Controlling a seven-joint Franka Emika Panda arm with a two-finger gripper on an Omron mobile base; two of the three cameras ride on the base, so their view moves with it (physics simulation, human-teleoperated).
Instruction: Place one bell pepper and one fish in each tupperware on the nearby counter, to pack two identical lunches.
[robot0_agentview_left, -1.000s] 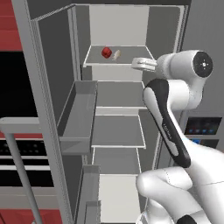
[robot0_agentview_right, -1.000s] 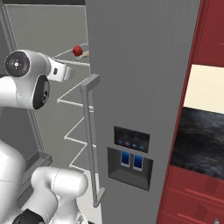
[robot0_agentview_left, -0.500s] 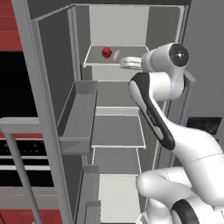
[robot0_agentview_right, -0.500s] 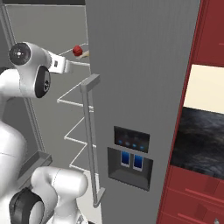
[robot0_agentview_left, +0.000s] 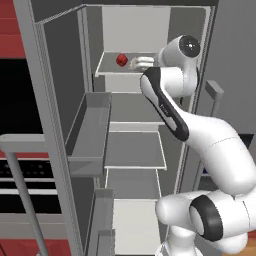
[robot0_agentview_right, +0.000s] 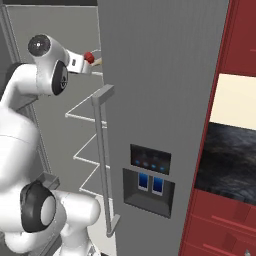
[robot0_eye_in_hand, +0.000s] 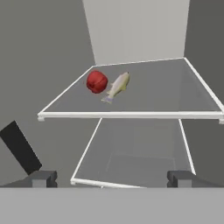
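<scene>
A glossy, rounded red bell pepper (robot0_eye_in_hand: 96, 81) lies just beside a slender, pale silvery-tan fish (robot0_eye_in_hand: 117, 85) on the flat grey fridge shelf with a thin white rim (robot0_eye_in_hand: 131, 114). The two-finger gripper (robot0_eye_in_hand: 112, 178), jaws fully apart and holding nothing, hangs before that shelf.

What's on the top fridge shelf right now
One red bell pepper and one fish lie close together left of the shelf's middle. Whether they touch is unclear. The open gripper has not reached them yet.
</scene>
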